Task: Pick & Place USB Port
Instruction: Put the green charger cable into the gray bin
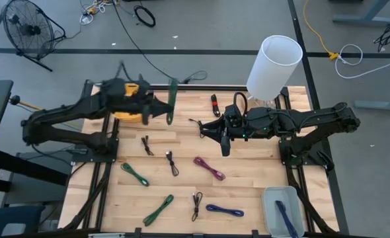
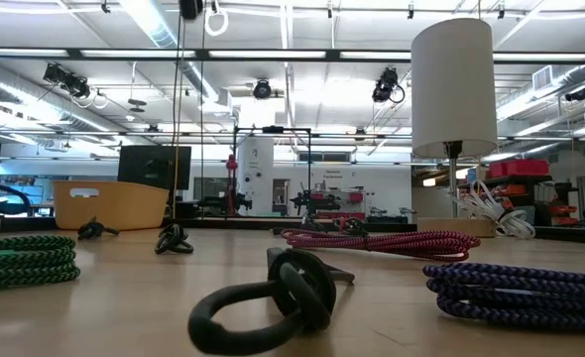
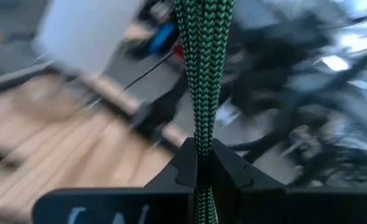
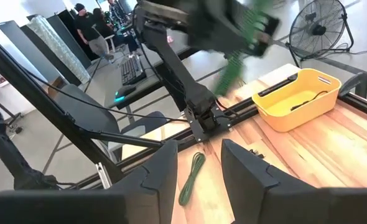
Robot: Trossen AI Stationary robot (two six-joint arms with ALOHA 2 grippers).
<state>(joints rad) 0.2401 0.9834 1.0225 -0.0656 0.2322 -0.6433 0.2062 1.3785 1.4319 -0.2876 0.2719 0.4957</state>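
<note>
My left gripper (image 3: 202, 171) is pinched tight on a green and black cable (image 3: 203, 81); the cable runs straight up between my two dark fingers (image 3: 230, 171) and hangs in the air, not on the table; from above, my left gripper (image 1: 156, 108) sits over the far left part of the wooden table (image 1: 248, 172), and the green and black cable (image 1: 171, 100) dangles from it, just beside the yellow bin (image 1: 130, 106); my right gripper (image 1: 211, 129) hovers over the middle of the table, a bit toward the far side; its fingers (image 4: 162, 168) stand partly apart and there is nothing between them; past them I see another green cable (image 4: 191, 177) lying flat on the wood, and farther off the yellow bin (image 4: 301, 96) with a thin dark cord in it; on the near part of the table lie more cables, well apart from each other: a purple cable (image 1: 225, 211), a black cable (image 1: 196, 203), a magenta cable (image 1: 209, 168) and two green ones; a clear tray (image 1: 277, 201) sits at the near right corner with a blue thing in it; a tall white lamp shade (image 1: 274, 66) stands at the far right edge; beyond the table there is a grey floor, with a round fan (image 1: 24, 28) on it at the far left; people stand far back in the room.
</note>
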